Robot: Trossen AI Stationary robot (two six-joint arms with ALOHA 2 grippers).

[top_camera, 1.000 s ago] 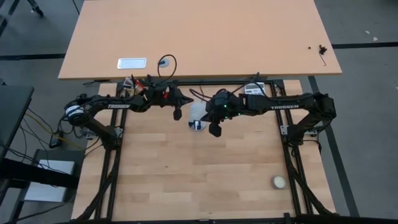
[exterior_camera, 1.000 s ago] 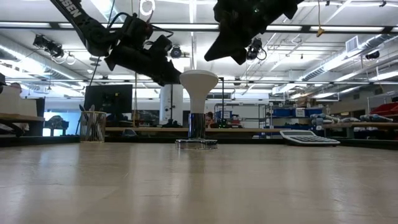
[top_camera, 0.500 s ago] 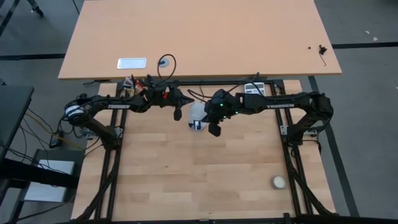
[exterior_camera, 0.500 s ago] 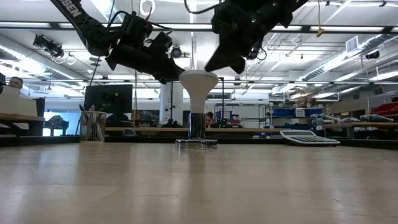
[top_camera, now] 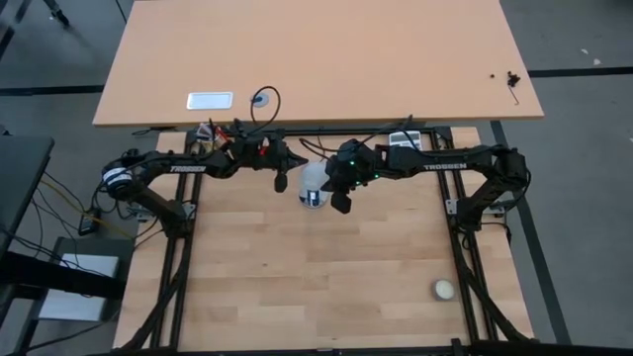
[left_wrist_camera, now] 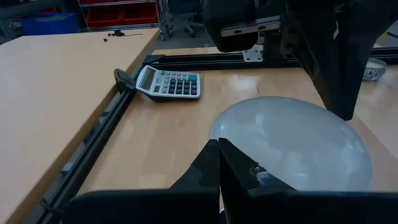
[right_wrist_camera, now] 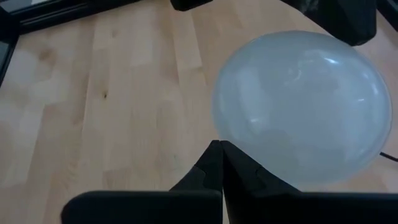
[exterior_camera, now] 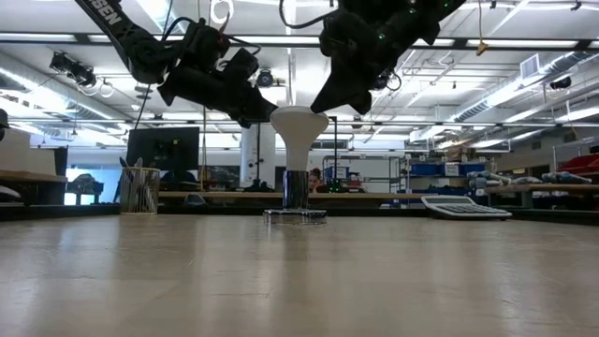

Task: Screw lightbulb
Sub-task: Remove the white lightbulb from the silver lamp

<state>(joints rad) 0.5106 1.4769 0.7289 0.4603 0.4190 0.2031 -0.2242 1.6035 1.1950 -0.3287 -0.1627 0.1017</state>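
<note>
The right arm has eased down a little over the last second, keeping the right gripper (exterior_camera: 329, 101) just beside the dome of the lightbulb (exterior_camera: 299, 126), its fingers pressed together and holding nothing. The left gripper (exterior_camera: 257, 117) has not shifted: it hangs at the dome's other flank, equally closed and empty. Both sets of fingers now bracket the bulb, though whether either tip touches the glass I cannot tell. My reading is that the bulb is already seated, since it stands upright, dome up, its grey base down in the socket disc (exterior_camera: 295, 215) near the far edge of the table (top_camera: 297, 287); the closed tips beside it suggest nudging or checking, not a turning grip. That light wooden table is otherwise sparse: a calculator (left_wrist_camera: 169, 82) lies near the far edge and a small patterned dish (top_camera: 444, 289) rests well apart, toward the near right corner. Beyond stretches a lit workshop with shelving, and a mesh pen holder (exterior_camera: 138, 190).
</note>
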